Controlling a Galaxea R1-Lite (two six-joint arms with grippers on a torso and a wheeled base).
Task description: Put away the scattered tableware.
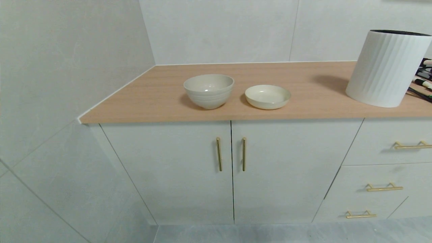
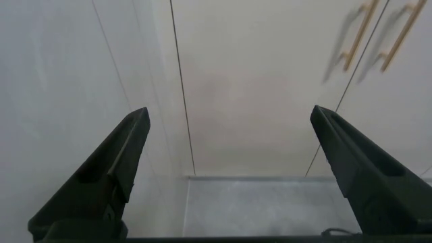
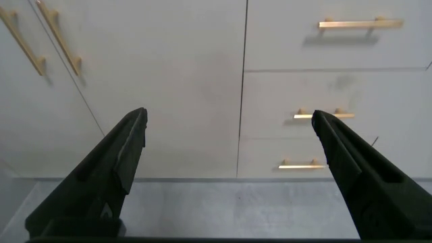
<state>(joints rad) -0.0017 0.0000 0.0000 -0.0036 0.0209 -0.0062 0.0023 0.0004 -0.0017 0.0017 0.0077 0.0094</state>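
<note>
Left end effector (image 2: 229, 116): released, fingers spread wide with nothing between them, held low facing a pale cabinet door (image 2: 270, 88) just above the grey floor (image 2: 256, 206). Right end effector (image 3: 228, 116): likewise released and holding nothing, facing the seam between a cabinet door (image 3: 162, 81) and a stack of three drawers (image 3: 337, 88) with brass bar handles. Under the desk (image 1: 152, 101), two doors meet at centre, and their vertical brass handles (image 1: 219, 154) stand side by side. On the wooden desk, a deep cream bowl (image 1: 209, 90) stands upright near the front edge. A shallow cream dish (image 1: 267, 97) sits just to its right, close but not touching. A ribbed white cylindrical container (image 1: 386, 69) stands well apart toward the desk's right end. Beyond it, several dark-handled items (image 1: 423, 84) lie at the right edge, too cut off to identify.
</note>
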